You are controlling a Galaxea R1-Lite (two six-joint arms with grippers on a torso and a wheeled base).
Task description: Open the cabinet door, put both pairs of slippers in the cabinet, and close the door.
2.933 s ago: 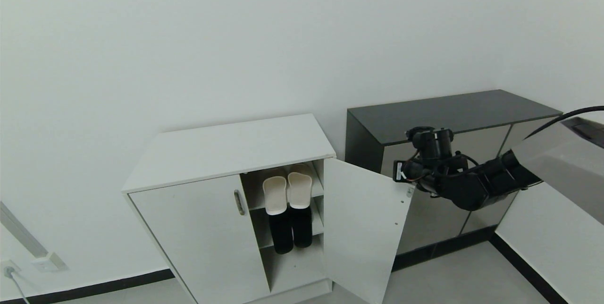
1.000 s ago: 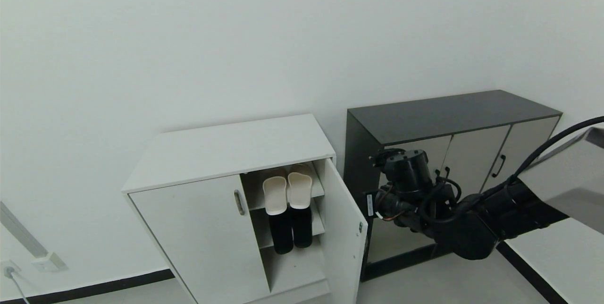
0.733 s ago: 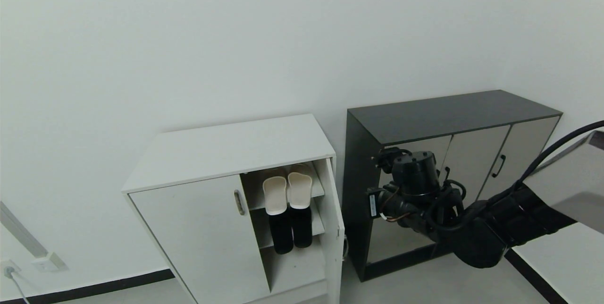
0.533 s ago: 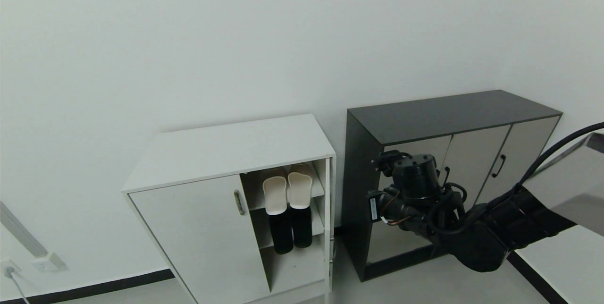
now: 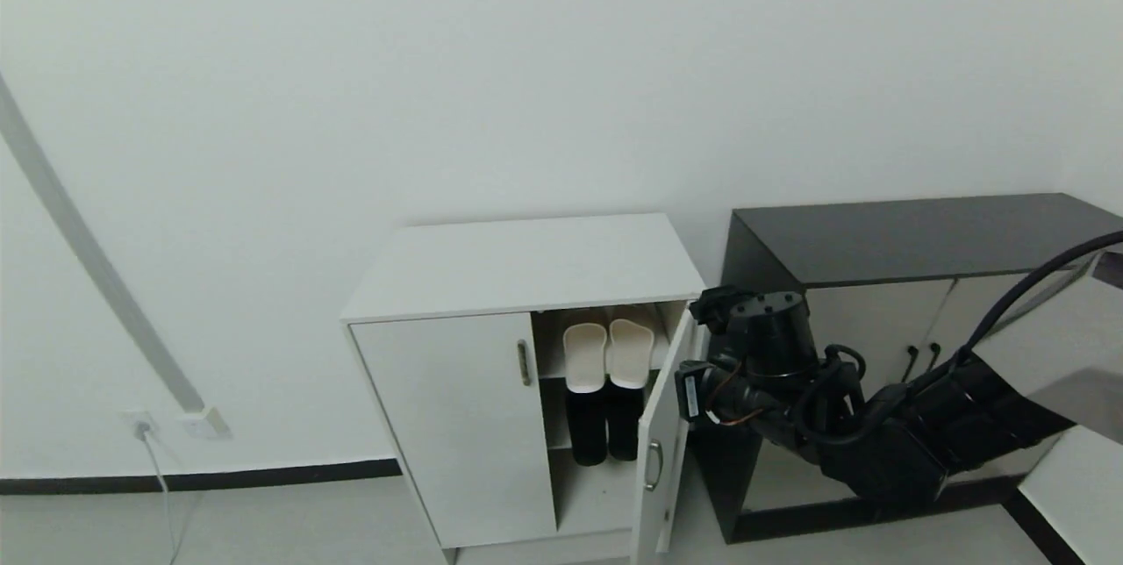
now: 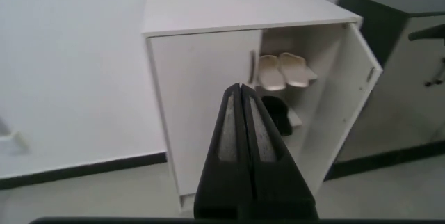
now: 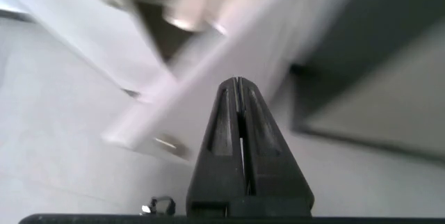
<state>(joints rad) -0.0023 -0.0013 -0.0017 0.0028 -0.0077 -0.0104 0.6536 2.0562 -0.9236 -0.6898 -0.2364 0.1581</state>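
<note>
The white cabinet (image 5: 526,267) has its left door shut and its right door (image 5: 660,425) partly open, the outer face and handle (image 5: 651,466) turned towards me. A cream pair of slippers (image 5: 608,354) lies on the upper shelf and a black pair (image 5: 601,425) on the shelf below. My right arm (image 5: 763,372) is just to the right of the door's outer face. In the right wrist view my right gripper (image 7: 240,85) is shut, close against the blurred white door (image 7: 229,50). My left gripper (image 6: 242,88) is shut and empty, well back from the cabinet (image 6: 201,78), facing the slippers (image 6: 285,71).
A dark cabinet (image 5: 921,240) stands right beside the white one, behind my right arm. A wall socket (image 5: 140,425) with a cable and a slanted conduit (image 5: 88,258) are on the wall to the left. Bare floor (image 5: 219,530) lies in front.
The right door has swung from wide open to partly open, with my right arm following it leftward. The head camera has turned, shifting the whole picture to the right.
</note>
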